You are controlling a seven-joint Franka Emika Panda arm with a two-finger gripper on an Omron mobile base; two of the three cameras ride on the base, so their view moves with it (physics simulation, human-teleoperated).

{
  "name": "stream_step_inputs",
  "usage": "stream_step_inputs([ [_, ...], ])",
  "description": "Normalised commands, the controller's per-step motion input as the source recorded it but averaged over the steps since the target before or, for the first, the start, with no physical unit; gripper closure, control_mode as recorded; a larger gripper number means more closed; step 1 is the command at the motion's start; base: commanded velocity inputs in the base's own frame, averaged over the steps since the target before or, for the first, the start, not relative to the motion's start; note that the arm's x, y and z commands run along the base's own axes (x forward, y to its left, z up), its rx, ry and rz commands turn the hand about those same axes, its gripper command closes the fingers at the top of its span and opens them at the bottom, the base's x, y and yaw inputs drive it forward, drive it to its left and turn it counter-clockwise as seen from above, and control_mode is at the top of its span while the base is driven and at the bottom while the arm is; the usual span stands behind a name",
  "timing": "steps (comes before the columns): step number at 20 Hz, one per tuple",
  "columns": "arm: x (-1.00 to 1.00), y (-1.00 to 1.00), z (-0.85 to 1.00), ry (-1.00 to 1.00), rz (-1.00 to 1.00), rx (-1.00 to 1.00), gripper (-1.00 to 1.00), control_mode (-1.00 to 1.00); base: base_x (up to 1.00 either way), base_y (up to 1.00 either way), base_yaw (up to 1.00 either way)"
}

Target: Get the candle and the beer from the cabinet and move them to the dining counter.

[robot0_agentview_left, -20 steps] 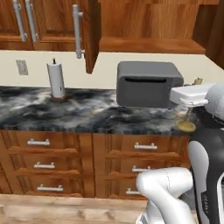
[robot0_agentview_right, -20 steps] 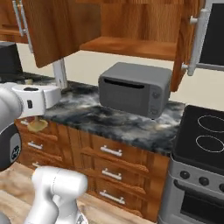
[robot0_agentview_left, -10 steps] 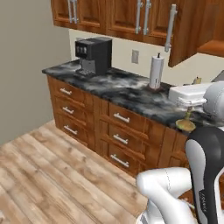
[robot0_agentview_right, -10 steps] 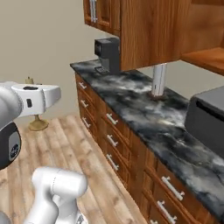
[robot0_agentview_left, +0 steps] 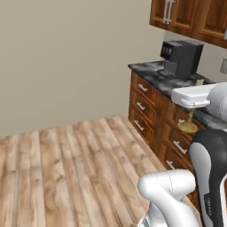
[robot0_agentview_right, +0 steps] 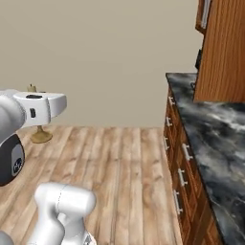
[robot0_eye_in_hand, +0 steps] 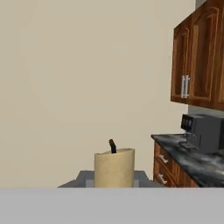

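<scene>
My gripper [robot0_agentview_left: 191, 111] is shut on the candle, a cream taper in a brass-gold candlestick whose flared base [robot0_agentview_left: 188, 127] hangs below the white hand. From the right base view the same candlestick base [robot0_agentview_right: 41, 137] hangs above the floor, under the gripper [robot0_agentview_right: 39, 122]. In the hand view the cream candle [robot0_eye_in_hand: 114, 168] with its dark wick stands upright between the fingertips [robot0_eye_in_hand: 85, 178]. Reddish-brown wall cabinet doors [robot0_eye_in_hand: 196, 65] with grey bar handles hang at the right, shut. The beer and the dining counter are out of view.
A black coffee machine [robot0_agentview_left: 180, 57] stands on the marbled counter [robot0_agentview_right: 213, 125] over wooden drawers [robot0_agentview_left: 142, 105]. Wood plank floor [robot0_agentview_left: 66, 168] spreads to the left, up to a plain beige wall [robot0_agentview_right: 105, 57].
The base has turned left, so the whole scene has swung: the grey oven and paper roll have left the views, and the coffee machine, floor and wall have come in. The candle stays in the gripper.
</scene>
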Motion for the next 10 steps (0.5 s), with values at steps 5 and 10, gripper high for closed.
stream_step_inputs([
  [5,0.00,0.00,0.00,0.00,0.00,0.00,1.00,1.00,0.79,-0.35,0.43],
  [10,0.00,0.00,0.00,0.00,0.00,0.00,1.00,1.00,1.00,0.01,0.13],
])
